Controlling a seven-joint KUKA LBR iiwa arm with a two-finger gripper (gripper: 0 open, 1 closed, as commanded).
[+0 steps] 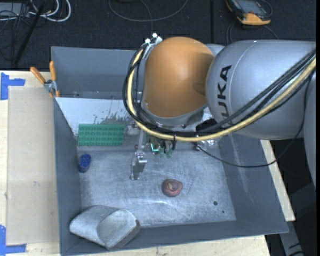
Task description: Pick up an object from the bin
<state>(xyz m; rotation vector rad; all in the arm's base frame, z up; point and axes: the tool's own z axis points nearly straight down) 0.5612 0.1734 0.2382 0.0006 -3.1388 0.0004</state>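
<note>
Near the middle of the grey metal bin (253, 193), the gripper (136, 168) hangs low over bare, scuffed floor, under the arm's rounded orange cover (173, 76) and its looped yellow and black cables (129, 97). Whether the pincer is released or clenched cannot be told from this angle, and it is not seen grasping anything.

Two things lie nearest to it. Up and to the left, by the back wall, a flat green studded plastic plate (100, 135) lies apart from the gripper. Down and to the right sits a small round reddish-brown piece (172, 188), near the gripper but not touching it.

Farther left, close to the left wall and just below the green plate, stands a small blue plastic cylinder (84, 162). In the front left corner lies a smooth grey metal block (104, 227), well apart from the gripper. The floor between the gripper and each of these things is open.
</note>
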